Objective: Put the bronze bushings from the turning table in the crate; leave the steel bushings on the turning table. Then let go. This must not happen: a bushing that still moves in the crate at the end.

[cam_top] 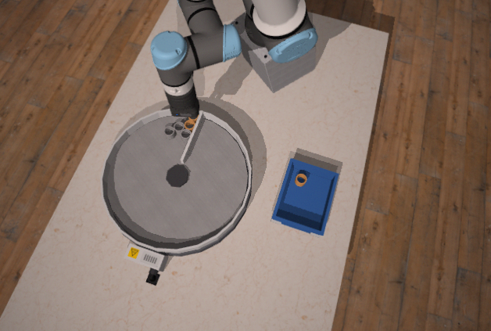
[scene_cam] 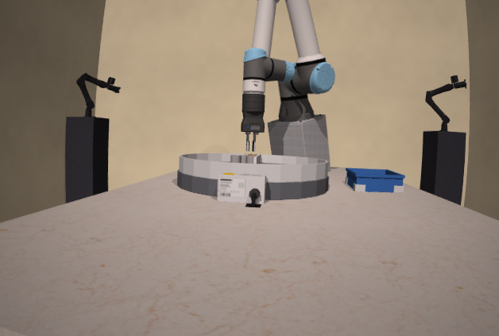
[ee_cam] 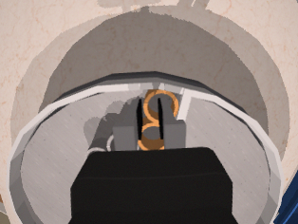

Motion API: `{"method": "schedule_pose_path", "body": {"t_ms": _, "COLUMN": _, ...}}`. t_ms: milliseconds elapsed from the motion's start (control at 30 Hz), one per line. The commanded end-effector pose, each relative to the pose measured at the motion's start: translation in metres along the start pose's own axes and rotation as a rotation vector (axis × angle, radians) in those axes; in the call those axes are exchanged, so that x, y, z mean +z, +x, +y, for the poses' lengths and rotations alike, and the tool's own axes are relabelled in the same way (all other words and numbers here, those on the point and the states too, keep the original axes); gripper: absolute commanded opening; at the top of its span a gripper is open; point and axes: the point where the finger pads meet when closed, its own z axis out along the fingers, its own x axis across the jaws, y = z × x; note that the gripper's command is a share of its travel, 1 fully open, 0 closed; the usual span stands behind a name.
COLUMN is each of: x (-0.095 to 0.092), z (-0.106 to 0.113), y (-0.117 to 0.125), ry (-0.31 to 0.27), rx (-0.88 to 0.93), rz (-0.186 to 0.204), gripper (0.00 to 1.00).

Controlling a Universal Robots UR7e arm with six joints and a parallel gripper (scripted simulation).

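Bronze bushings (ee_cam: 158, 107) at the turning table's (cam_top: 119, 184) upper rim, beside the steel bushings (cam_top: 170, 131) and against the radial bar (cam_top: 193, 138). Directly above, gripper (scene_cam: 250, 145) part-spread, fingers straddling a bronze ring, grasping nothing. At right of frame, crate (cam_top: 285, 203) with another bronze bushing (cam_top: 301, 179).

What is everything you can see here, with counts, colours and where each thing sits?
Round grey turning table: one, grey, left on the marble top.
Steel ring bushings: three, grey, clustered by the table's divider bar.
Bronze ring bushings: two, orange, against the divider, under the tool.
Third bronze bushing: one, orange, inside the crate.
Blue plastic crate: one, right of the table.
Black camera stands: two, either side.
Robot arm: one, white-grey.
Tool: one, fingers apart, empty.
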Motion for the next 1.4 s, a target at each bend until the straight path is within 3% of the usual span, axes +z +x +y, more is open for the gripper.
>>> {"method": "schedule_pose_path", "body": {"t_ms": 0, "x": 0.002, "z": 0.001, "y": -0.001, "ry": -0.001, "rx": 0.000, "rz": -0.004, "gripper": 0.40}}
{"method": "schedule_pose_path", "body": {"t_ms": 1367, "x": 0.014, "z": 0.001, "y": -0.001, "ry": -0.002, "rx": 0.000, "rz": -0.004, "gripper": 0.40}}
